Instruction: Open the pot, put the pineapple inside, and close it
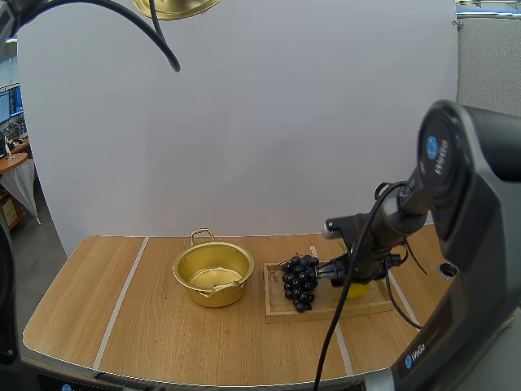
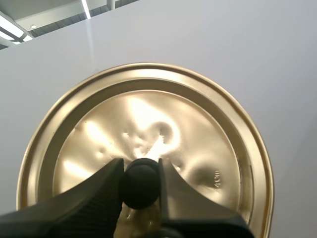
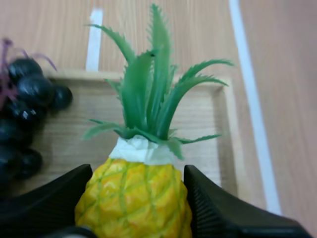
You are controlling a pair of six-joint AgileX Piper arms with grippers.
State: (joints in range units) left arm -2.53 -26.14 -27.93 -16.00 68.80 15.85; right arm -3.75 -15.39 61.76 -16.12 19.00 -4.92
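Note:
The gold pot (image 1: 183,265) stands open on the table, left of the wooden tray (image 1: 326,310). High above the table, my left gripper (image 2: 141,166) is shut on the black knob (image 2: 140,183) of the gold lid (image 2: 198,124), whose lower edge (image 1: 175,8) also shows in the high view. The yellow pineapple (image 3: 133,198) with green leaves sits over the tray's right half (image 3: 208,124). My right gripper (image 3: 138,171) is shut on its body, one finger pressed to each side. In the high view that gripper (image 1: 338,273) covers most of the pineapple (image 1: 359,289).
A bunch of dark grapes (image 1: 299,282) lies on the tray's left half, close beside the pineapple and my right fingers (image 3: 29,119). White stripes run across the wooden table (image 1: 122,301).

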